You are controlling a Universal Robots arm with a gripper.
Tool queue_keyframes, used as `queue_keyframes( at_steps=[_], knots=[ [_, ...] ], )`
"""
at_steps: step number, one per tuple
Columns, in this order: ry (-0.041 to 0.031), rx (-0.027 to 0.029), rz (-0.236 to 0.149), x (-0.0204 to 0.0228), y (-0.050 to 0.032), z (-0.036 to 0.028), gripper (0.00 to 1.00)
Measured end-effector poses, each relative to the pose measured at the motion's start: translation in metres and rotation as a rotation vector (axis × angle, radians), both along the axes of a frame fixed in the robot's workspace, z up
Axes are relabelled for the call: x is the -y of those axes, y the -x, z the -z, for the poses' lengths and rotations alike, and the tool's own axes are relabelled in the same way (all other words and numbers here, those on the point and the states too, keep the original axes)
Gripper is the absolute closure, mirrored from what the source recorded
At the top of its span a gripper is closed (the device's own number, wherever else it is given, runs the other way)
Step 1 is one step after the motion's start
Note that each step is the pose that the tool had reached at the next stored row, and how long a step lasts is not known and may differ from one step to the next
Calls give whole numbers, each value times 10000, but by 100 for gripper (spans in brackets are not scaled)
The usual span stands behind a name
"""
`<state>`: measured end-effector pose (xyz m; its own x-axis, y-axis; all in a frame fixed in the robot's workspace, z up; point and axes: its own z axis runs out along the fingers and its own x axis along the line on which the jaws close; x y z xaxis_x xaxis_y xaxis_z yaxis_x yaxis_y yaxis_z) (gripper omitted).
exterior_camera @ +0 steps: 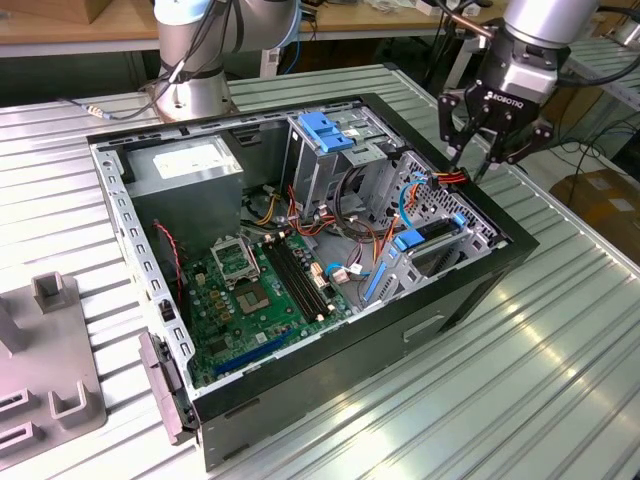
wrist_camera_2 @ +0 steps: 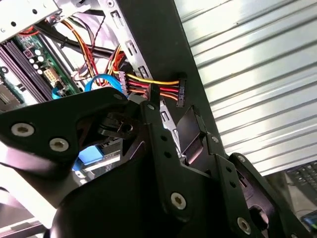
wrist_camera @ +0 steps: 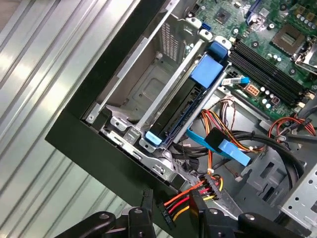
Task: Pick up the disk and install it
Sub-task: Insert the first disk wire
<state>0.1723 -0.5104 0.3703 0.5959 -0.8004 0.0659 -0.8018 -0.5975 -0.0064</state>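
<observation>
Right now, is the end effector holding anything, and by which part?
Cannot be told. The end effector sits around the power cable by its black plug, but a grip doesn't show. The disk lies inside the computer case, not held.

Bright, sharp; glare streaks on ribbed table point(exterior_camera: 560, 340)

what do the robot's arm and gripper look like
The arm is made of silver-grey tubes with a light blue joint cap and a round silver base. The gripper is black with white lettering on its body. Its hinged link fingers are black with silver screws.
</observation>
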Motion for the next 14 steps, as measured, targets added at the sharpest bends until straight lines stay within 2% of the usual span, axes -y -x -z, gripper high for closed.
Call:
queue_keyframes(
  at_steps=[4, 11, 12, 14],
  knots=[
    [10, 68, -280, 0, -35, 13, 58],
    [5, 82, -1779, 0, -37, 33, 58],
    [5, 110, -2039, 0, -37, 38, 58],
    [5, 123, -2467, 0, -38, 44, 58]
  ],
)
